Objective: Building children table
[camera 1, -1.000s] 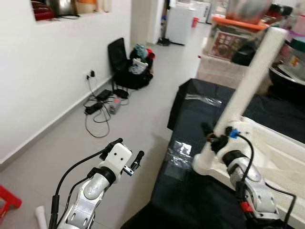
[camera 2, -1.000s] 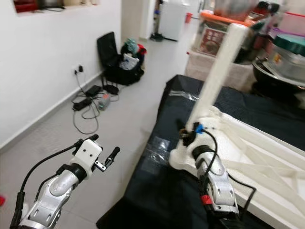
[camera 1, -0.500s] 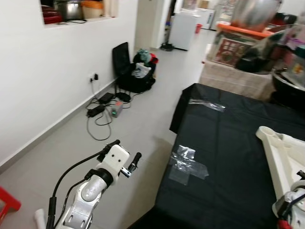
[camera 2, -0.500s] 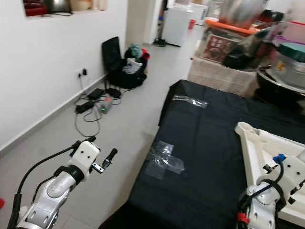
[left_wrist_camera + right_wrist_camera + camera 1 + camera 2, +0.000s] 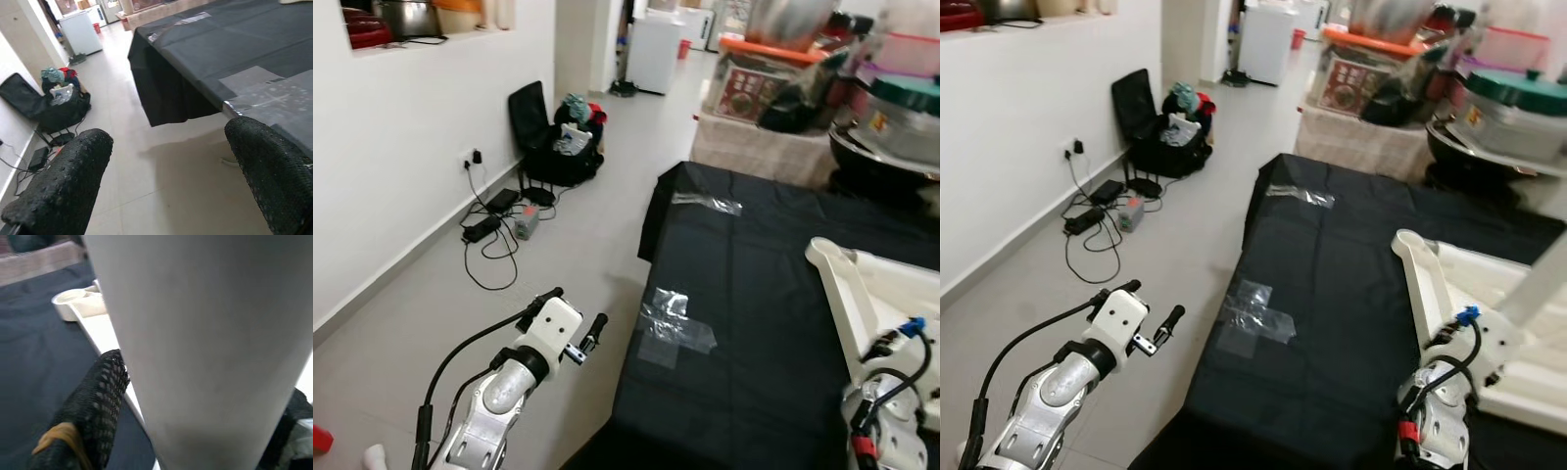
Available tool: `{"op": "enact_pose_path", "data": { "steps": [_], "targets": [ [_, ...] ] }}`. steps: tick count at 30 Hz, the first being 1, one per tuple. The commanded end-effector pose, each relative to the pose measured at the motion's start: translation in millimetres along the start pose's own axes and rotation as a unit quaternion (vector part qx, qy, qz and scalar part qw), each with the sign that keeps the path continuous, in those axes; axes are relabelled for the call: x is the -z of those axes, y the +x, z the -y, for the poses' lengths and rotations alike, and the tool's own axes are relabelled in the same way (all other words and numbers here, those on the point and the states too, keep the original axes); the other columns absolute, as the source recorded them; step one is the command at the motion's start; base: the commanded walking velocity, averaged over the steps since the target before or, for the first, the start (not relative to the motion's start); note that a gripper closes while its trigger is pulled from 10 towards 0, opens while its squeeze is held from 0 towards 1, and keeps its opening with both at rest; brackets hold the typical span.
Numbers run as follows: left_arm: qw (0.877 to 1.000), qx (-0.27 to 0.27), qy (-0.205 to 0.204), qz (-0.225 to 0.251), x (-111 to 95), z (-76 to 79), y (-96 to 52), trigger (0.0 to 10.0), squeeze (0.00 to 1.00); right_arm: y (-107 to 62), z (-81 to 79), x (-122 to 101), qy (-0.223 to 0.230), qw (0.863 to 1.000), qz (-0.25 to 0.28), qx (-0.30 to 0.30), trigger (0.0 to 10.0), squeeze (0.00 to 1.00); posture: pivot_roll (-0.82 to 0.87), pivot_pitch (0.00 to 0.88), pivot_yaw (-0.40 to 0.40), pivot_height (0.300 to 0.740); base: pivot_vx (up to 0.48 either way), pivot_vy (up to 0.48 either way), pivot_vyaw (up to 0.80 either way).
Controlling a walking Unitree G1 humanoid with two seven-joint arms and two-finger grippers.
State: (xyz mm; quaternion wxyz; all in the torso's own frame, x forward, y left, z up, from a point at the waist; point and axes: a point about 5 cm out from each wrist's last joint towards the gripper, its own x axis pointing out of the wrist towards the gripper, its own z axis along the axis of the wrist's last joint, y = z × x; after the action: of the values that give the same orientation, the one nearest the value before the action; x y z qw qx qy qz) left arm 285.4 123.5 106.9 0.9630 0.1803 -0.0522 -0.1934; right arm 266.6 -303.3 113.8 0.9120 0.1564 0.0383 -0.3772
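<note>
A white children's table top (image 5: 862, 284) lies upside down on the black-covered table (image 5: 744, 294), its far left corner socket empty. My right gripper (image 5: 195, 401) is shut on a thick white table leg (image 5: 205, 333). The leg (image 5: 1538, 284) leans up to the right over the table top, beside my right wrist (image 5: 1479, 338). One black fingertip (image 5: 105, 391) presses against the leg's side. My left gripper (image 5: 576, 308) is open and holds nothing. It hangs over the floor to the left of the table, and the table's edge (image 5: 230, 105) shows between its fingers.
Clear tape patches (image 5: 675, 328) are stuck on the black cloth near its left edge. Cables and power bricks (image 5: 494, 230) lie on the floor by the wall, with a black bag (image 5: 553, 137) behind them. Boxes and pots (image 5: 783, 78) crowd the space behind the table.
The camera has swung about. A second ago the leg stood upright at a corner of the table top; now my right gripper holds it lower, leaning to the right. The left arm has kept still.
</note>
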Motion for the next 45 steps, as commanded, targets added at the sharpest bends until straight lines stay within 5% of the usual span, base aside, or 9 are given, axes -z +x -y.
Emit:
{"op": "enact_pose_path", "data": {
  "steps": [1,4,5,9,23,27,35,39,45],
  "targets": [
    [1.000,0.007,0.000,0.000,-0.5,2.4,0.1,10.0,0.00,-5.7,-32.9,-10.3,0.044,0.989,0.000,-0.141,10.0,1.00,0.03,0.000,-0.118,0.740,0.000,0.000,0.00],
    [1.000,0.007,0.000,0.000,-0.6,2.5,0.4,10.0,0.00,-16.7,-55.8,-16.7,0.069,0.964,-0.005,-0.256,10.0,0.78,0.03,0.000,-0.118,0.740,0.000,0.000,0.00],
    [1.000,0.007,0.000,0.001,-1.0,2.9,1.0,10.0,0.00,-30.0,-71.2,-22.4,0.059,0.935,-0.004,-0.350,10.0,0.00,0.04,0.000,-0.125,0.740,0.000,0.000,0.00],
    [1.000,0.005,0.000,0.003,-1.9,2.3,2.3,10.0,0.00,-55.4,-95.3,-26.4,0.022,0.854,-0.009,-0.520,10.0,0.00,0.05,0.000,-0.132,0.740,0.000,0.000,0.00],
    [1.000,-0.008,0.004,0.003,-2.1,-1.2,2.0,10.0,0.00,-21.9,-105.6,-33.5,-0.109,0.826,-0.005,-0.553,10.0,0.00,0.09,0.000,-0.172,0.740,0.000,0.000,0.00],
    [1.000,-0.015,0.004,0.001,-0.9,-3.4,-0.7,10.0,0.00,-53.9,-95.7,-32.9,-0.139,0.710,-0.046,-0.688,10.0,0.00,0.09,0.000,-0.178,0.740,0.000,0.000,0.00],
    [1.000,-0.008,0.003,0.001,-0.4,-0.5,0.6,10.0,0.00,-79.0,-67.0,-9.0,-0.217,0.612,-0.115,-0.752,10.0,0.00,0.07,0.000,-0.159,0.740,0.000,0.000,0.00],
    [1.000,-0.003,0.002,0.002,-1.2,1.7,3.1,10.0,0.00,-25.2,-46.8,4.8,-0.343,0.705,-0.151,-0.603,10.0,0.00,0.06,0.000,-0.153,0.740,0.000,0.000,0.00],
    [1.000,-0.007,0.003,0.000,-0.4,-0.9,2.6,10.0,0.00,-6.1,-30.5,-15.0,-0.400,0.718,-0.160,-0.546,10.0,0.00,0.06,0.000,-0.156,0.740,0.000,0.000,0.00]
  ]
}}
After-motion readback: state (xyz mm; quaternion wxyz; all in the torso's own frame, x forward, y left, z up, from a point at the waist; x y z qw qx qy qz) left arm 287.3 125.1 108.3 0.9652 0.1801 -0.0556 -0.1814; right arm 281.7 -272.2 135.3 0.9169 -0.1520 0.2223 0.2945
